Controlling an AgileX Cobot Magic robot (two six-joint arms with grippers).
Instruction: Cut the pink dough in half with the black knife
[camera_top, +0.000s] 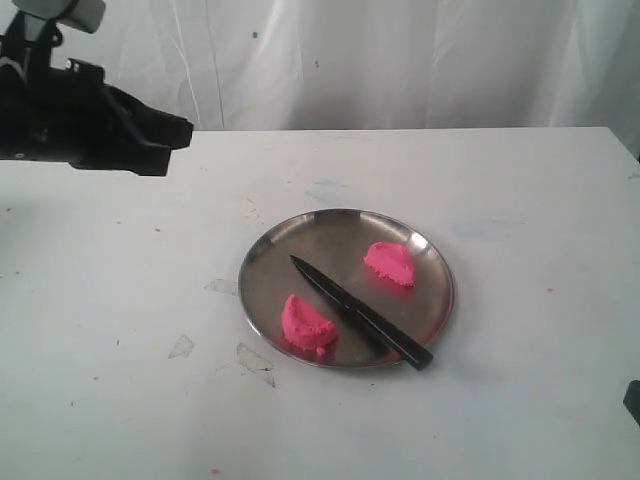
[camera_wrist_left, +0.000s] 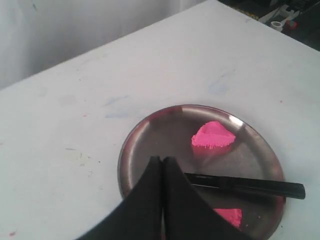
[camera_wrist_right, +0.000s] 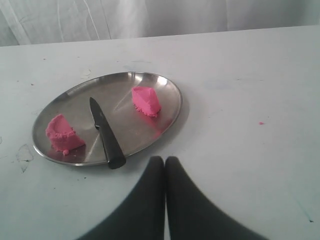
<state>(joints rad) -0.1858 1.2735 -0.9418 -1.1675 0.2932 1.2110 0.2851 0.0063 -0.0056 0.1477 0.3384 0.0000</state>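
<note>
Dough: pink dough (camera_top: 390, 263) sits in two halves on the steel plate (camera_top: 300, 235), so the cut looks done.
Knife: black knife (camera_top: 360, 312) lies between them, nothing holding it.
Left: left gripper (camera_wrist_left: 162, 161) pinched shut, empty.
Right: right gripper (camera_wrist_right: 164, 160) pinched shut, empty.
Table: white table (camera_top: 520, 200), maybe tape marks.
Room: white curtain (camera_top: 400, 60) behind.

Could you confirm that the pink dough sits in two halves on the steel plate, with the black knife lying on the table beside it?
Not quite: the knife lies on the plate itself, between one dough half and the other half, as the exterior view shows. The rest is right.
</note>
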